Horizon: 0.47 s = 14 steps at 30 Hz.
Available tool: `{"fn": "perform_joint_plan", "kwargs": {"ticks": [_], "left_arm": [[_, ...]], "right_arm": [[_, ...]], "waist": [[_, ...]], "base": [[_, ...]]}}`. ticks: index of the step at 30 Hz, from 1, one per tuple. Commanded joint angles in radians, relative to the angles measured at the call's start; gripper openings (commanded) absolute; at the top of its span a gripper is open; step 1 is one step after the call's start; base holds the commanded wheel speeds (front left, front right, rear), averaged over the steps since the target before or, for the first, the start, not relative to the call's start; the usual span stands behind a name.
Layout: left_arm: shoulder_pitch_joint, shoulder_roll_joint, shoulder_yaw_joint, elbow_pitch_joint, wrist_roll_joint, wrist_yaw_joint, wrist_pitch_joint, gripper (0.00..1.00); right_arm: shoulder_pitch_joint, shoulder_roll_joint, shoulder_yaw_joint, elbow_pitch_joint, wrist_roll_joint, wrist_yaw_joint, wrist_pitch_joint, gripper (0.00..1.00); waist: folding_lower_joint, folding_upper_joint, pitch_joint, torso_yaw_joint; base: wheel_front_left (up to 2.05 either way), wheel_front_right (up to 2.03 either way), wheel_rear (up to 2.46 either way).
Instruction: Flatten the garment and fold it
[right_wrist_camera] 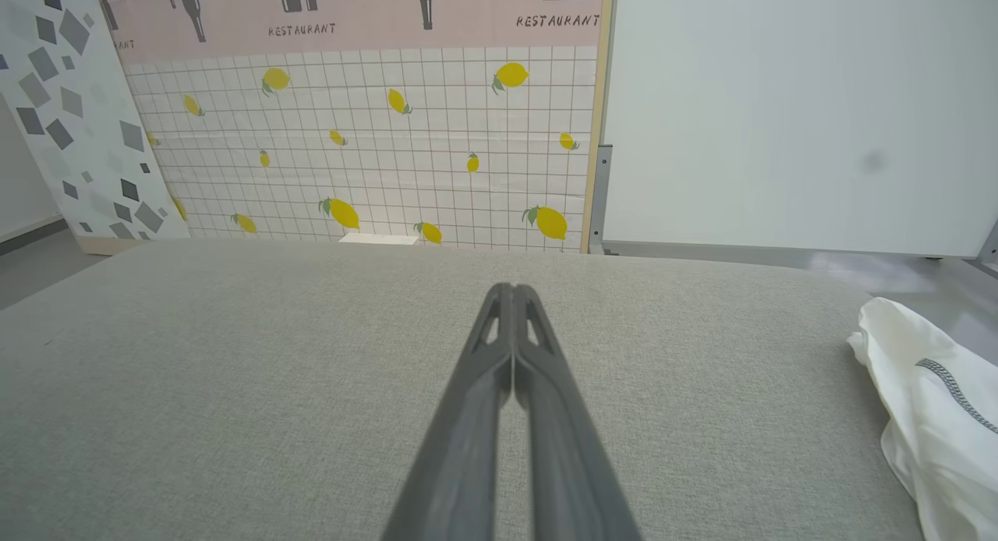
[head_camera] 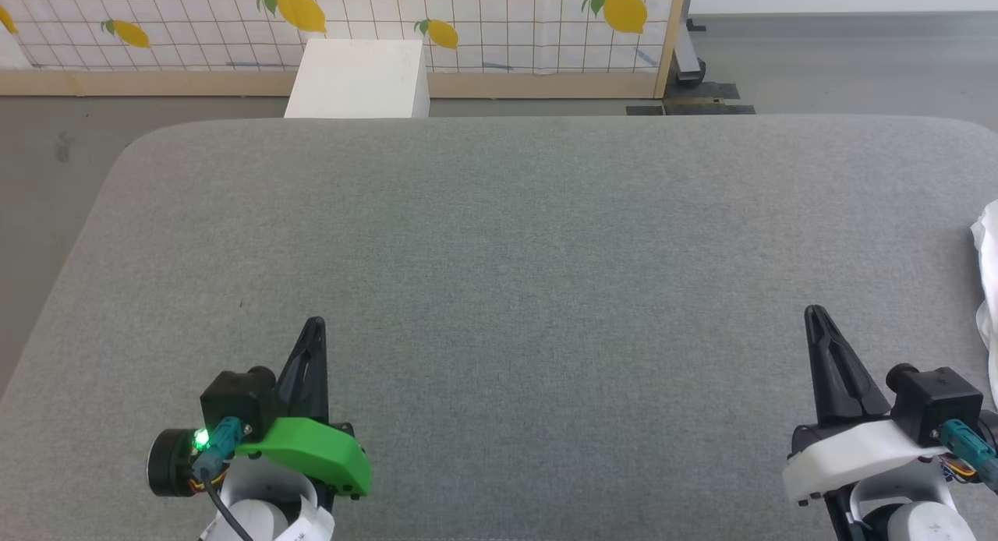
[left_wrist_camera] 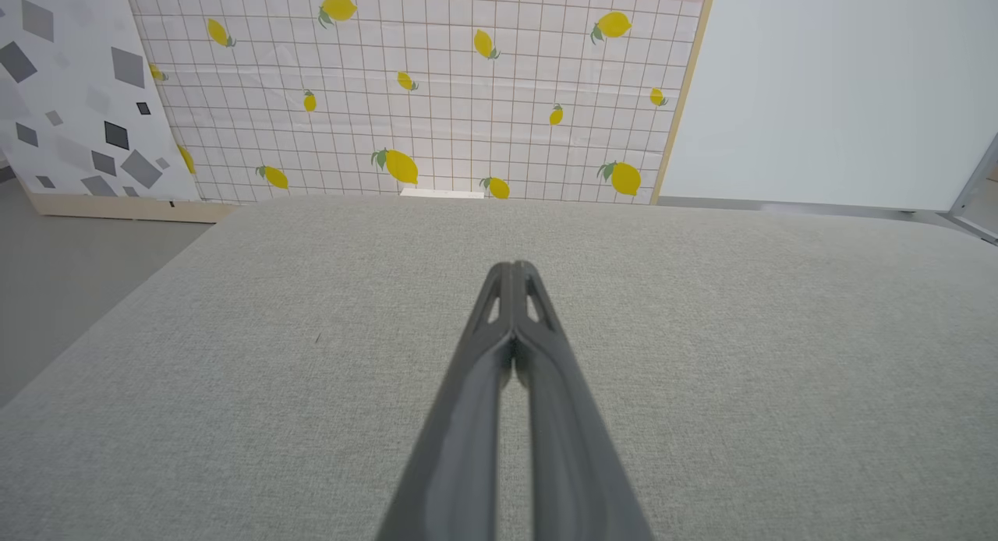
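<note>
Garment (right_wrist_camera: 928, 416) lies bunched at the far right edge of the grey pad (head_camera: 499, 237). It is to the right of my right gripper (head_camera: 813, 311) and slightly ahead of its fingertips, near them but not touching. From my left gripper (head_camera: 315, 321) it is well apart, with the whole bare width of the pad between. A dark zigzag seam shows on the white cloth in the right wrist view. I cannot tell how much of the shirt hangs past the edge.

Both pairs of my fingers are pressed fully together, tip against tip, with nothing between them. They point forward over the pad, toward the lemon-patterned panel (head_camera: 468, 19) and the white box (head_camera: 360, 77) beyond.

I judge the work not yet begun: the cloth is neither spread out nor in front of me.

Several things could go wrong from here. If my right fingers swing over without parting first, they would only shove the heap, and it sits so close to the edge that a nudge outward might tip it off. The fabric looks thin, so a blind pinch could catch several layers at once and the shirt would come up as a knot. Dragging it inward by one corner could twist it across the pad's coarse weave. My left fingers have a long reach to help, and might cross the right arm's path.
</note>
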State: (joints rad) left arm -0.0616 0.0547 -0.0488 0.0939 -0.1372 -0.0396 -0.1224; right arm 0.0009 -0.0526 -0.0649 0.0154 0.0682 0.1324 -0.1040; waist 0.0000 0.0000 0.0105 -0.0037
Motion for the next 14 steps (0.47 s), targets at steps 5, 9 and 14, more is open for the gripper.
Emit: {"fn": "perform_joint_plan", "kwargs": {"ticks": [5, 9, 14], "left_arm": [[0.02, -0.003, 0.007, -0.013, 0.028, 0.01, 0.017, 0.0], [0.023, -0.003, 0.01, -0.02, 0.036, 0.012, 0.025, 0.0], [0.027, -0.003, 0.014, -0.027, 0.047, 0.015, 0.035, 0.0]], "right_arm": [[-0.001, 0.001, 0.01, -0.007, -0.013, -0.001, 0.014, 0.0], [-0.001, 0.001, 0.014, -0.007, -0.018, -0.001, 0.021, 0.0], [-0.001, 0.002, 0.019, -0.008, -0.023, -0.001, 0.029, 0.0]], "waist": [[0.0, 0.0, -0.001, 0.0], [0.0, 0.0, -0.002, 0.001], [0.0, 0.0, -0.003, 0.001]], "base": [[0.0, 0.0, 0.0], [0.0, 0.0, 0.0], [0.0, 0.0, 0.0]]}}
